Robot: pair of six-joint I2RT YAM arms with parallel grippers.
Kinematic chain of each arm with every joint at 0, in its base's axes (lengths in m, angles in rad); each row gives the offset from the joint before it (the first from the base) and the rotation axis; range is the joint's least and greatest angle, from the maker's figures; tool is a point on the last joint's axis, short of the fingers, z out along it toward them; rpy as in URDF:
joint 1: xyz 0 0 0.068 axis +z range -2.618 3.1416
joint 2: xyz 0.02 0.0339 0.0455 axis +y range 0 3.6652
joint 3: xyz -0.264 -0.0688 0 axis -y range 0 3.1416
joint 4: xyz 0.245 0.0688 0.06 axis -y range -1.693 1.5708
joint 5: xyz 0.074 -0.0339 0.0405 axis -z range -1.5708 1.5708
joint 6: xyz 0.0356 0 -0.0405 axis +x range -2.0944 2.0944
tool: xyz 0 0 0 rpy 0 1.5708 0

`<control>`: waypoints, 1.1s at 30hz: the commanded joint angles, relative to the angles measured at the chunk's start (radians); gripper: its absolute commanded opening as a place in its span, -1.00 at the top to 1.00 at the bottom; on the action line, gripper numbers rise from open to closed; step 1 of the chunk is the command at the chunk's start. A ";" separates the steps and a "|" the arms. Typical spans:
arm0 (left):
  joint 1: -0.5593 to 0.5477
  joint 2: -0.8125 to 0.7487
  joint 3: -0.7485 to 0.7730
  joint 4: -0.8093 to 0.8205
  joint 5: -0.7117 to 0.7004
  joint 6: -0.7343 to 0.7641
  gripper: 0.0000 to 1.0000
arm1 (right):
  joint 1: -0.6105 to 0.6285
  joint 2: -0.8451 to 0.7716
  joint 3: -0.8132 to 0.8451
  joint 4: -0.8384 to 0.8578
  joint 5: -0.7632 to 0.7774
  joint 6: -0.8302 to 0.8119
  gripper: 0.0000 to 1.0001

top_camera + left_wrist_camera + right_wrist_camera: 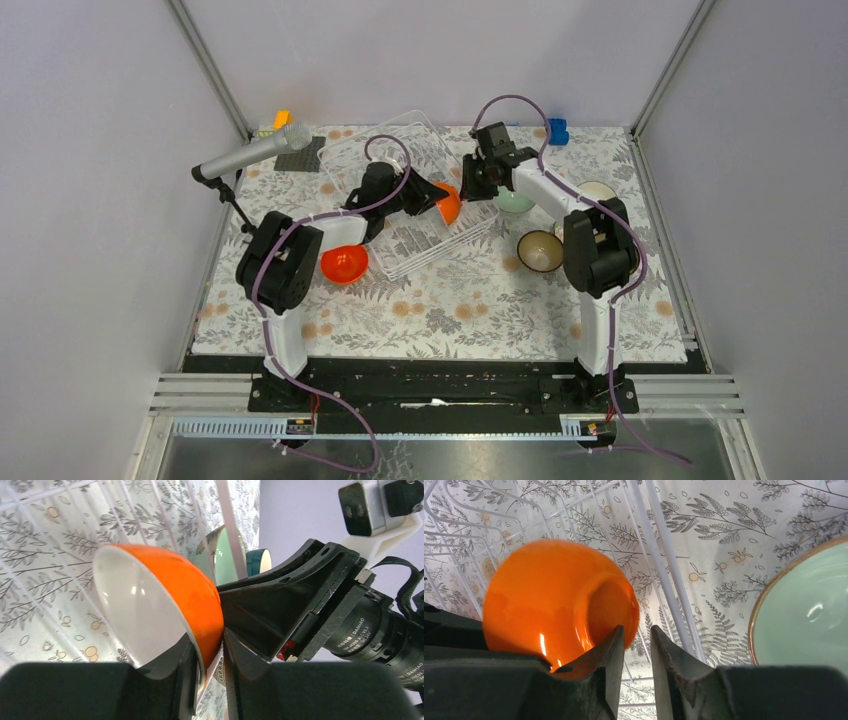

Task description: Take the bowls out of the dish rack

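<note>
My left gripper (432, 200) (209, 665) is closing on the rim of an orange bowl with a white inside (450, 205) (165, 605), tipped on its side over the white wire dish rack (425, 235) (150, 510). My right gripper (474, 186) (636, 632) is nearly shut with a narrow gap and holds nothing; it sits just right of that orange bowl (554, 600), over the rack's wires (659, 555). A second orange bowl (343, 263) lies on the cloth left of the rack. A mint green bowl (515, 201) (809, 610), a brown bowl (540, 251) and a white bowl (598, 189) stand right of it. A teal bowl (260, 560) shows behind the mint bowl (227, 555).
A grey microphone on a stand (262, 153) leans over the back left. A dark grey mat (300, 156) with small orange and yellow bricks lies behind it. A blue brick (557, 130) sits at the back. The two grippers are very close together over the rack's right side.
</note>
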 commanded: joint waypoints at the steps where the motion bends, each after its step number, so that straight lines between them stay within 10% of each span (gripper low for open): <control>1: -0.011 0.019 0.022 0.123 0.007 -0.007 0.57 | 0.012 -0.088 -0.004 -0.037 -0.010 -0.013 0.30; 15: -0.026 -0.004 0.033 0.227 0.083 -0.036 0.89 | 0.014 -0.226 -0.015 -0.066 0.079 -0.043 0.28; 29: -0.105 -0.227 0.095 -0.063 -0.025 0.186 1.00 | 0.014 -0.466 -0.166 0.047 0.129 -0.069 0.24; 33: -0.143 -0.321 0.109 -0.196 -0.104 0.280 1.00 | 0.013 -0.563 -0.269 0.142 0.140 -0.075 -0.05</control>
